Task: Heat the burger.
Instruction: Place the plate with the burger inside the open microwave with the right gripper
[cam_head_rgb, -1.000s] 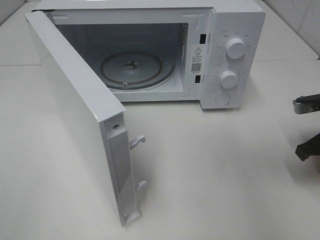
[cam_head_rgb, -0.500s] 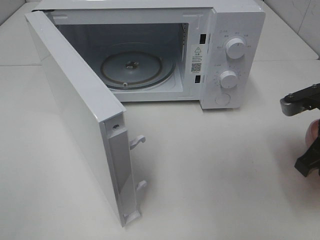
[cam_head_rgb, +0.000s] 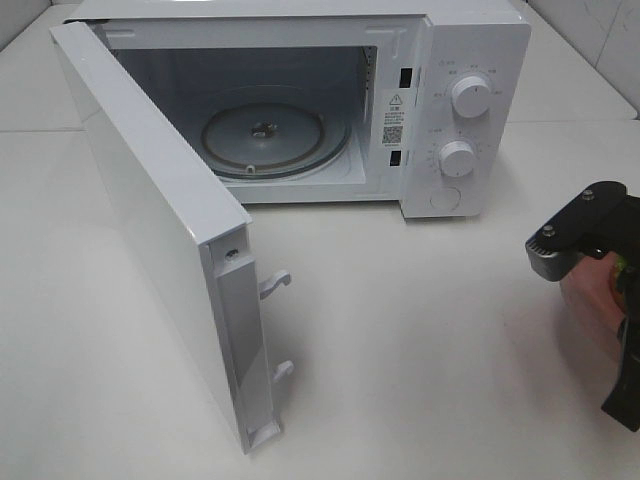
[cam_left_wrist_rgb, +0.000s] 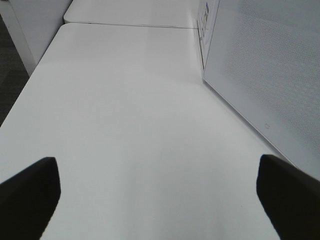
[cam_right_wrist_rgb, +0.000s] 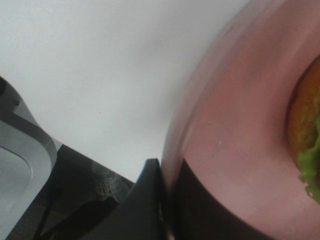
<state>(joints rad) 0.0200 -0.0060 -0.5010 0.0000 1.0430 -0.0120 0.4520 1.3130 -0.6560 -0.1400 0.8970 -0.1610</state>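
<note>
The burger (cam_right_wrist_rgb: 306, 131), a brown bun with green lettuce, lies on a pink plate (cam_right_wrist_rgb: 235, 125). My right gripper (cam_right_wrist_rgb: 162, 200) is shut on the plate's rim. In the high view that gripper (cam_head_rgb: 605, 320) holds the plate (cam_head_rgb: 583, 290) above the table at the right edge, right of and nearer than the microwave. The white microwave (cam_head_rgb: 450, 100) stands at the back with its door (cam_head_rgb: 150, 220) swung wide open to the left. Its glass turntable (cam_head_rgb: 265, 135) is bare. My left gripper (cam_left_wrist_rgb: 160, 200) is open over the bare table beside the door.
The open door juts toward the front left, with its latch hooks (cam_head_rgb: 275, 283) sticking out. Two knobs (cam_head_rgb: 470, 97) and a round button sit on the microwave's right panel. The white table (cam_head_rgb: 430, 330) lies between the plate and the oven's opening.
My right gripper has come in from the right edge toward the left, bringing the pink plate into the high view. The microwave and its door have not moved.
</note>
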